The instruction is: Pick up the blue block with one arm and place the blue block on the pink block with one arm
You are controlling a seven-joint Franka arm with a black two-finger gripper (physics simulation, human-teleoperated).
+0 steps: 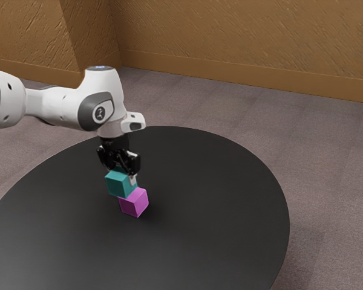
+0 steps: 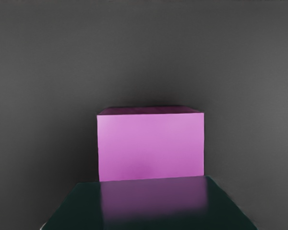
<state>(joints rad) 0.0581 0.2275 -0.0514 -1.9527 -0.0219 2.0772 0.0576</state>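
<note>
Left of frame centre, my gripper (image 1: 122,173) was closed on the teal-blue block (image 1: 119,183) by opposite side faces near its top; it looked rigid, light and smooth-sided, poised just above the pink block (image 1: 134,203)

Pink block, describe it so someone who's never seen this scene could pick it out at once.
Start at the round black table, then follow the white robot arm down to its black end effector, which grips a blue-green cube. Close below that cube, standing on the tabletop, is the matte pink cube. It is the only pink thing and the only block not held.
</note>
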